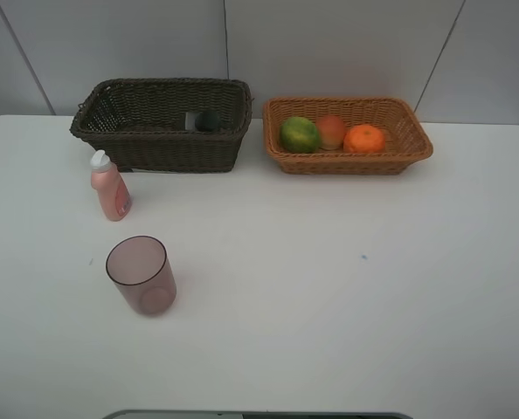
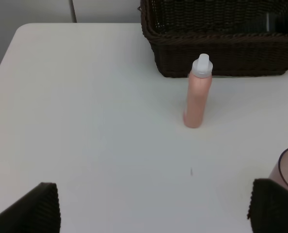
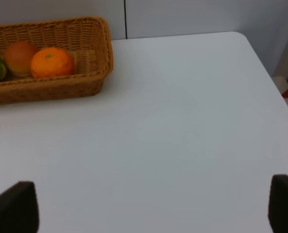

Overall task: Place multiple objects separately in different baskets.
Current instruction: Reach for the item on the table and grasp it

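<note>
- On the left side of the white table [image 1: 347, 297], the left gripper [image 2: 153, 213] is hovering over bare tabletop, its two dark fingers spread wide and grasping nothing.
- Ahead of it, the pink bottle [image 1: 109, 186] with a white cap is standing upright just in front of the dark brown basket's left end, not touching it.
- The mauve cup [image 1: 141, 275] is standing mouth-up nearer the front edge, slightly right of the pink bottle and apart from it.
- The dark brown basket [image 1: 155, 144] is sitting at the back left, and the dark green bottle [image 1: 209, 120] is resting inside towards its right end, largely hidden by the weave.
- The tan basket [image 1: 356, 161] is sitting just beside it, a narrow gap between them, holding a close row: the green fruit [image 1: 300, 133], the red-orange fruit [image 1: 331, 131], then the orange [image 1: 364, 139].
- At far right, the right gripper [image 3: 149, 208] is hovering over bare table, fingers spread wide, empty.
</note>
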Tool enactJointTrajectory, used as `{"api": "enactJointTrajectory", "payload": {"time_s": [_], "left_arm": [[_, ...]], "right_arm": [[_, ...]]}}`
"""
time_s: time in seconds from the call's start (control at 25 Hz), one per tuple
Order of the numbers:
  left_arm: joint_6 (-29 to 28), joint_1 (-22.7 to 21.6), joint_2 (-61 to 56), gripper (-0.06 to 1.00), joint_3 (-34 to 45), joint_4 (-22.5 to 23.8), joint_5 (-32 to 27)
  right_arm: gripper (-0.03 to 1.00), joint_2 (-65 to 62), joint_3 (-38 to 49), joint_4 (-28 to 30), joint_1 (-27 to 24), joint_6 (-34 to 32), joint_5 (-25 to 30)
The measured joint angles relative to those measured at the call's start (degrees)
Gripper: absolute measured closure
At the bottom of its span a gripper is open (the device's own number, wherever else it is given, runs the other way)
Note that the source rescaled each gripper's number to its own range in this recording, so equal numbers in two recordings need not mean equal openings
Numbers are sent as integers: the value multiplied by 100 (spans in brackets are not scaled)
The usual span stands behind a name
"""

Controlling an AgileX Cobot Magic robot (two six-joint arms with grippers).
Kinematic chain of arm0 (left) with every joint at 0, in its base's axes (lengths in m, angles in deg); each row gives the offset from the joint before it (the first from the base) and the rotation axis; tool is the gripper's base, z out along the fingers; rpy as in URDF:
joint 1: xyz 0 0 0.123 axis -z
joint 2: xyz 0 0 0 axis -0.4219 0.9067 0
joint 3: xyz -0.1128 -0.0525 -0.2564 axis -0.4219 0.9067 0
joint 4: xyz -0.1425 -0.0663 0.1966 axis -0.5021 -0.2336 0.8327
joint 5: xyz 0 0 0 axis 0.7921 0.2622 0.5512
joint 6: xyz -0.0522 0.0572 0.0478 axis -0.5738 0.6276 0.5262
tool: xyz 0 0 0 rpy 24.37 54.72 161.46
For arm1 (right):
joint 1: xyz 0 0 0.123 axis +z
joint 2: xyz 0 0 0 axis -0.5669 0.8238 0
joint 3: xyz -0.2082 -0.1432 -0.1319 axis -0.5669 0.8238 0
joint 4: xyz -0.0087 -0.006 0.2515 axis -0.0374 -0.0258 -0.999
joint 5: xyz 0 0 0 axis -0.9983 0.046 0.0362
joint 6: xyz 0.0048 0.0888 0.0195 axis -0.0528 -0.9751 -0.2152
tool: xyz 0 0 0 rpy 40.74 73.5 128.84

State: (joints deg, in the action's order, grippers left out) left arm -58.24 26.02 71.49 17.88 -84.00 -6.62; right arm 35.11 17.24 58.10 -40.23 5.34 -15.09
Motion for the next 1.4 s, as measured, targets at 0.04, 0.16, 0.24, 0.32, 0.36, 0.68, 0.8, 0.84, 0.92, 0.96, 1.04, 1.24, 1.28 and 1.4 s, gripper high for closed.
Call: {"api": "enactJointTrajectory", "payload": {"time_s": [0.04, 0.16, 0.24, 0.32, 0.36, 0.68, 0.8, 0.84, 0.92, 0.96, 1.04, 1.24, 1.28, 1.4], "left_arm": [[0, 0, 0, -5, 0, 0, 0], [0, 0, 0, -5, 0, 0, 0], [0, 0, 0, -5, 0, 0, 0], [0, 0, 0, -5, 0, 0, 0], [0, 0, 0, -5, 0, 0, 0], [0, 0, 0, -5, 0, 0, 0], [0, 0, 0, -5, 0, 0, 0], [0, 0, 0, -5, 0, 0, 0], [0, 0, 0, -5, 0, 0, 0], [0, 0, 0, -5, 0, 0, 0], [0, 0, 0, -5, 0, 0, 0], [0, 0, 0, -5, 0, 0, 0], [0, 0, 0, -5, 0, 0, 0], [0, 0, 0, -5, 0, 0, 0]], "right_arm": [[-3, 0, 0, 0, 0, 19, 0], [-3, 0, 0, 0, 0, 75, 0], [-3, 0, 0, 0, 0, 75, 0], [-3, 0, 0, 0, 0, 95, 0], [-3, 0, 0, 0, 0, 96, 0], [-3, 0, 0, 5, 0, 529, -5], [-3, 0, 0, 5, 0, 545, -5], [-3, 0, 0, 5, 0, 549, -5], [-3, 0, 0, 5, 0, 561, -5], [-3, 0, 0, 5, 0, 561, -5], [-3, 0, 0, 5, 0, 561, -5], [-3, 0, 0, 5, 0, 568, -5], [-3, 0, 0, 5, 0, 568, -5], [-3, 0, 0, 5, 0, 568, -5]]}}
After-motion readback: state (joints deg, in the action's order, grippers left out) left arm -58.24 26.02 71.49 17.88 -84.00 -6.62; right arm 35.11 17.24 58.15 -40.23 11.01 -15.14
